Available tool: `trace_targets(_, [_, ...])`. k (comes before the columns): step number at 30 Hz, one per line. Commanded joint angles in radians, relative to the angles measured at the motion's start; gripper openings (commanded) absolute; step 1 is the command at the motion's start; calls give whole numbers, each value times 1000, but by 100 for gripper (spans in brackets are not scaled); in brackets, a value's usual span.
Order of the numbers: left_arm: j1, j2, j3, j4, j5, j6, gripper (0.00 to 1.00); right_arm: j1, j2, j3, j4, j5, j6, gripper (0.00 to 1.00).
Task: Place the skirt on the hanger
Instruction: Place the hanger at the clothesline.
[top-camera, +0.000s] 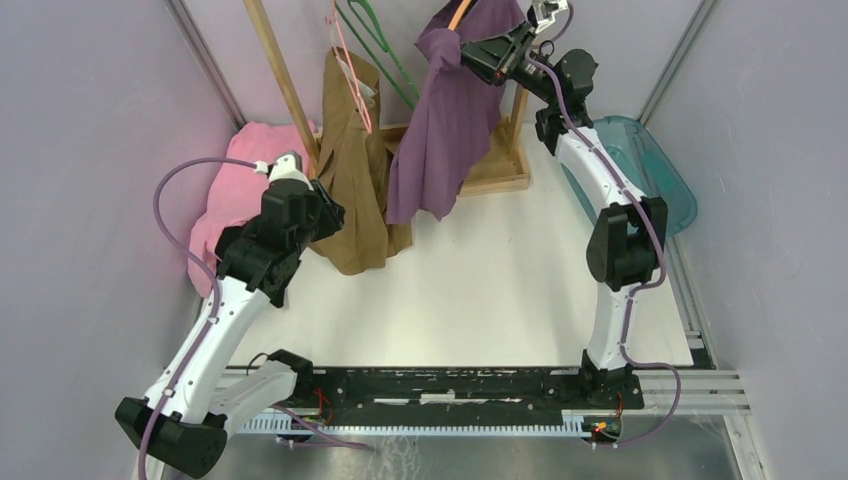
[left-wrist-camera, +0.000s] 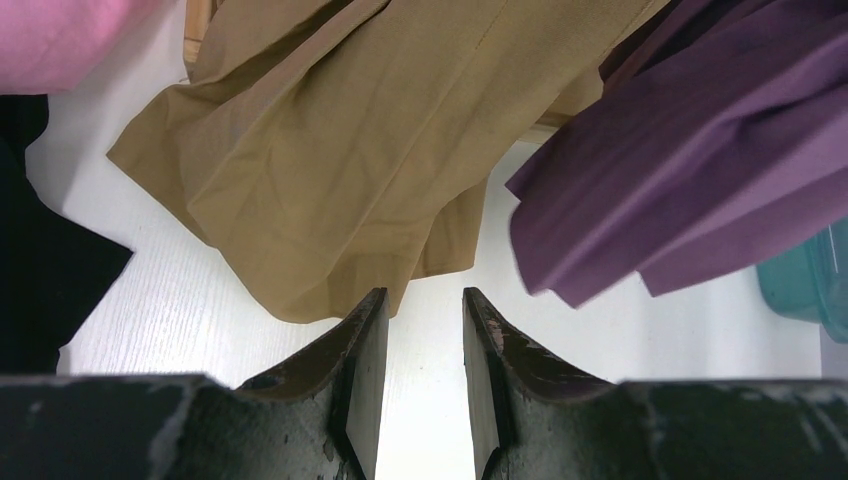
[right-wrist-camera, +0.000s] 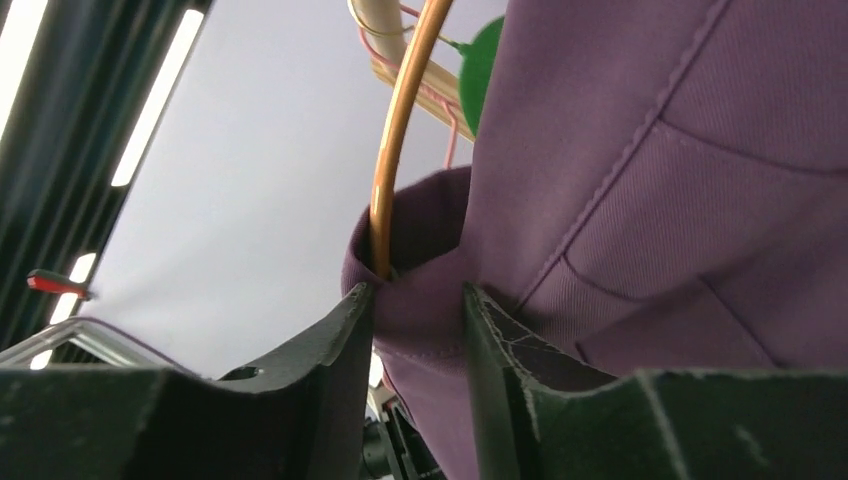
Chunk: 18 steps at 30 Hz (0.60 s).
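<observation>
Right gripper (right-wrist-camera: 418, 292) jaws parted, purple skirt (right-wrist-camera: 650, 180) waistband fold between them, beside the orange hanger (right-wrist-camera: 400, 130) wire. Left gripper (left-wrist-camera: 425, 298) jaws apart too, nothing between them, just left of the skirt's hem.

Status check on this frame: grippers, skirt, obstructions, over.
Left gripper open, empty. Right gripper open, jaws straddling purple skirt waistband. Orange hanger inside waistband. Tan garment hangs alongside, not blocking.
</observation>
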<state>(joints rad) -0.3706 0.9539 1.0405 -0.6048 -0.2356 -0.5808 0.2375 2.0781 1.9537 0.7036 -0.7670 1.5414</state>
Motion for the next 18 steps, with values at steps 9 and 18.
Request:
trace_targets(9, [4, -44, 25, -12, -22, 25, 41, -59, -406, -228, -473, -65, -460, 61])
trace_targets(18, [4, -63, 71, -56, -36, 44, 44, -86, -658, -281, -995, 103, -872, 68])
